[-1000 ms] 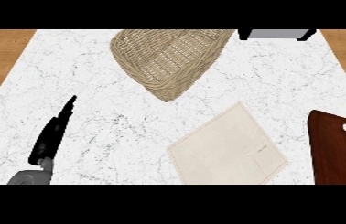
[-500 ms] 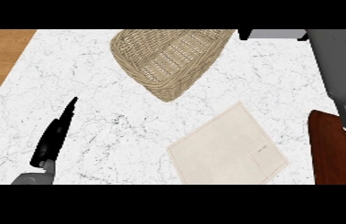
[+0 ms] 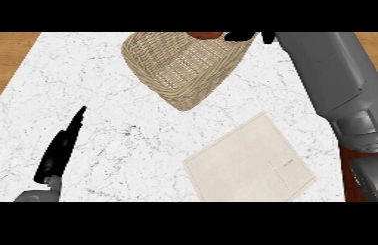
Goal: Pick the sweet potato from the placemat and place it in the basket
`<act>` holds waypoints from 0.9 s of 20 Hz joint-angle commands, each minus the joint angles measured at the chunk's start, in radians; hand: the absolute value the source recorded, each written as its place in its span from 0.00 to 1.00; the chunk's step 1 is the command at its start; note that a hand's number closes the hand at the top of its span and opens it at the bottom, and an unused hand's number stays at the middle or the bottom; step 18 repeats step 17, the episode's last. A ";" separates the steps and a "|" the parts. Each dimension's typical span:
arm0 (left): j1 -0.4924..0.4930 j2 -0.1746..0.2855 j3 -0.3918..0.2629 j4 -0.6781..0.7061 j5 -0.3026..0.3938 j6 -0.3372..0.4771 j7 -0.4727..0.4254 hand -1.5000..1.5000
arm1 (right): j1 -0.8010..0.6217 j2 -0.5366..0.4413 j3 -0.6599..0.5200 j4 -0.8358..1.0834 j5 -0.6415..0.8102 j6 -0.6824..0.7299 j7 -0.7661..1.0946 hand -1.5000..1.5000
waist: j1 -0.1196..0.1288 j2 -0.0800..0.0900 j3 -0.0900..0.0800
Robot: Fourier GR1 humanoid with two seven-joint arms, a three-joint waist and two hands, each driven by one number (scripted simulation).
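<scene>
My right hand showed only as a black sliver at the far edge of the view, just beside the sweet potato. I couldn't tell whether it had hold of it. The potato sat at the far rim of the wicker basket, well apart from the placemat near right on the desk. My worry was that a release so close to the rim could let it tip outward and roll away behind the basket. My left hand rested open, near left.

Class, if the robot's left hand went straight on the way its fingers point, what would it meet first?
Probably only bare counter: the left hand aims just left of the woven basket, though it might graze its side; height is unclear.
</scene>
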 commanded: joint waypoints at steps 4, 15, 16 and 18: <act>-0.030 0.004 0.032 0.064 -0.014 0.004 -0.033 0.50 | 0.039 0.075 -0.016 0.047 0.006 -0.084 -0.039 0.00 | -0.009 0.000 0.000; 0.008 0.014 0.019 -0.021 -0.012 -0.029 -0.004 0.50 | -0.033 0.027 -0.271 0.188 -0.158 -0.217 0.101 0.00 | 0.013 0.006 0.000; -0.022 0.029 0.055 0.018 0.020 -0.048 -0.002 0.50 | -0.041 -0.002 -0.284 0.183 -0.168 -0.200 0.123 0.00 | 0.002 0.004 0.000; -0.004 -0.003 0.014 -0.013 -0.015 -0.021 0.002 0.50 | -0.051 -0.034 -0.301 0.214 -0.170 -0.203 0.137 0.00 | 0.010 0.006 0.000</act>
